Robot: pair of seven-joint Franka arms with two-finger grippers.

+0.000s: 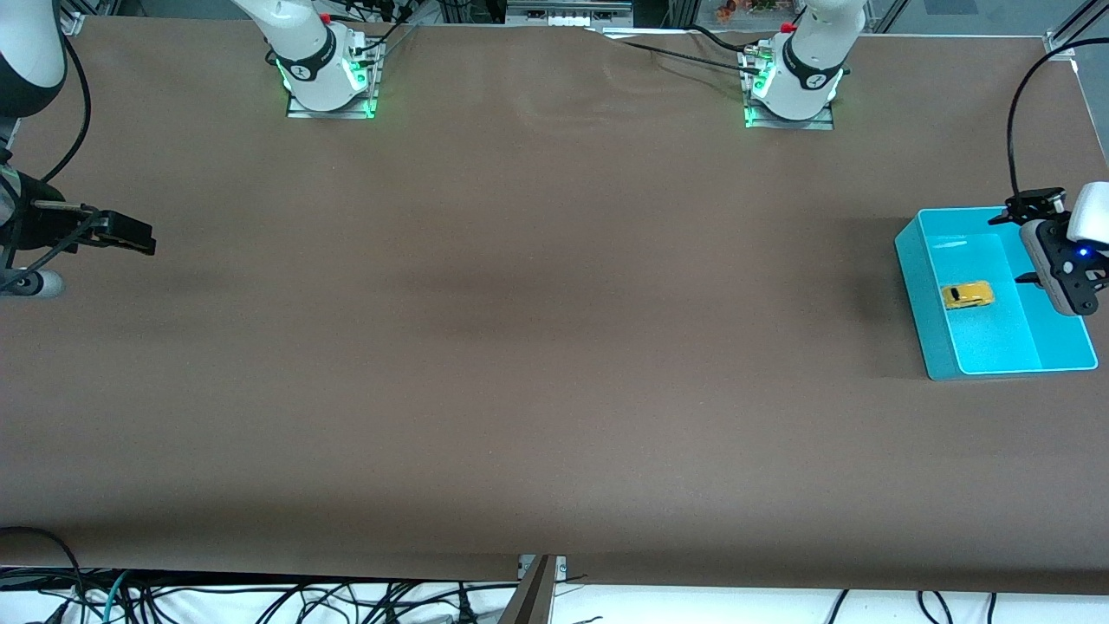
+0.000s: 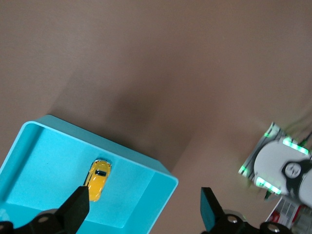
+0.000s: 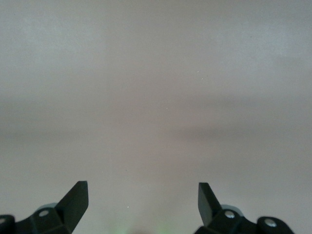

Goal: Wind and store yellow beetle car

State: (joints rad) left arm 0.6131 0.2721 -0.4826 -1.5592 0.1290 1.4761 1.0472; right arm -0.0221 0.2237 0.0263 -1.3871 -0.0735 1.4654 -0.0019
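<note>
The yellow beetle car (image 1: 967, 295) lies on its wheels on the floor of the cyan bin (image 1: 911, 260), at the left arm's end of the table. It also shows in the left wrist view (image 2: 99, 178), inside the bin (image 2: 112, 144). My left gripper (image 1: 1027, 243) hovers over the bin, open and empty (image 2: 143, 200), with one fingertip (image 2: 78, 200) seen just beside the car. My right gripper (image 1: 139, 236) waits at the right arm's end of the table, open and empty (image 3: 143, 192), over bare brown table.
The two arm bases (image 1: 329, 74) (image 1: 793, 82) stand along the table's edge farthest from the front camera. The left base also shows in the left wrist view (image 2: 285, 168). Brown cloth covers the table. Cables hang below the near edge.
</note>
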